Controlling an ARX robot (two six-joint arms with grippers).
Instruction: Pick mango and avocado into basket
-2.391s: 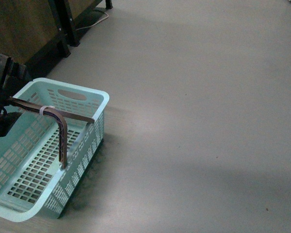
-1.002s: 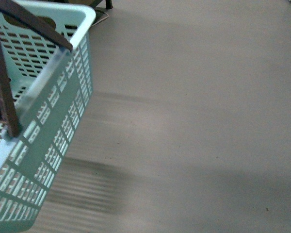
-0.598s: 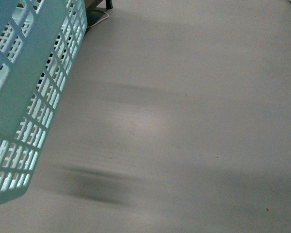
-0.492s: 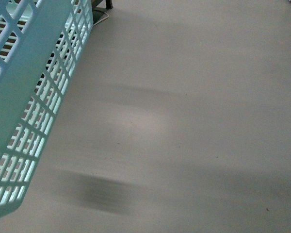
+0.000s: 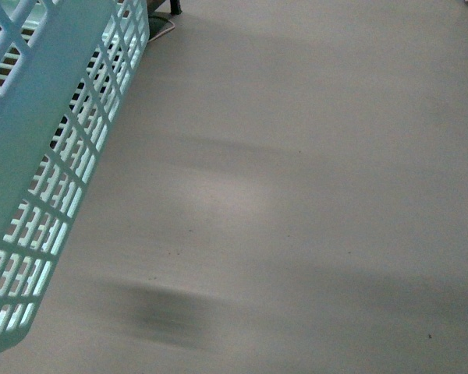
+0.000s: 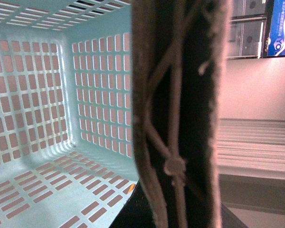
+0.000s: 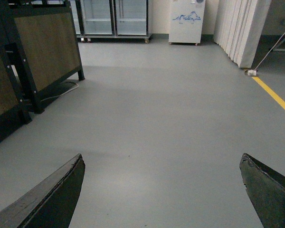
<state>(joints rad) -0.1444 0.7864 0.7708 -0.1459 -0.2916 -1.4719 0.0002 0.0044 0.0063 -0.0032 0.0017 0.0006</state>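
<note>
The light turquoise basket (image 5: 39,117) hangs tilted in the air at the left of the front view, its slotted side close to the camera and its shadow on the floor below. In the left wrist view I look into its bare slotted inside (image 6: 38,95), with nothing lying in the part that shows. The grey-brown handle (image 6: 180,95) fills the middle of that view, and my left gripper (image 6: 173,204) is shut on it. My right gripper (image 7: 161,161) is open over bare grey floor, holding nothing. The mango and the avocado are out of view.
A dark wood-panelled stand with a black frame (image 7: 42,47) rises at the left, a cable (image 5: 160,27) on the floor by it. Glass-door fridges (image 7: 116,16), a white appliance (image 7: 186,19) and a white folded partition (image 7: 242,28) line the far wall. A yellow line (image 7: 275,97) marks the floor.
The basket has gone from resting on the floor to hanging high and tilted near the camera. Over the last half second it has barely shifted.
</note>
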